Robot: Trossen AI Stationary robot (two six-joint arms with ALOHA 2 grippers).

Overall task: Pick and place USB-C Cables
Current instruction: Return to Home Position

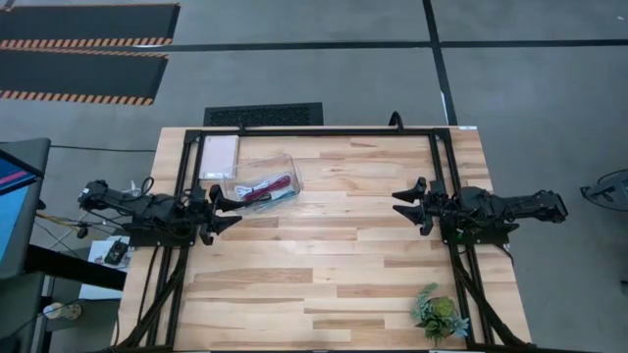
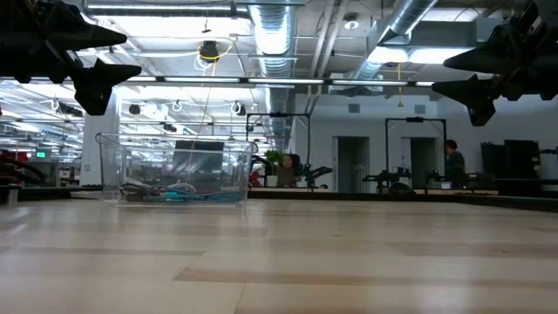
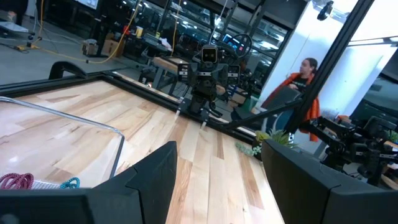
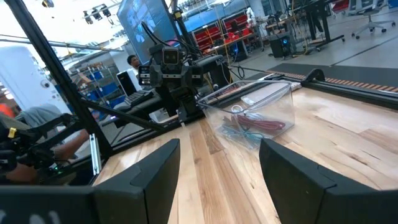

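Note:
The USB-C cables lie inside a clear plastic bin at the table's far left. The maroon-red cable shows best, with a white one beside it and a teal one on the bin's floor. The black cable cannot be made out. My left gripper is open and hovers in the air just near of the bin. My right gripper is open too, raised above the table's right half. In the right wrist view the bin with the maroon cable stands far ahead.
A small green potted plant stands at the table's near right corner. A white flat card lies beside the bin at the far left corner. A black frame runs along the far edge. People are in the room beyond the table.

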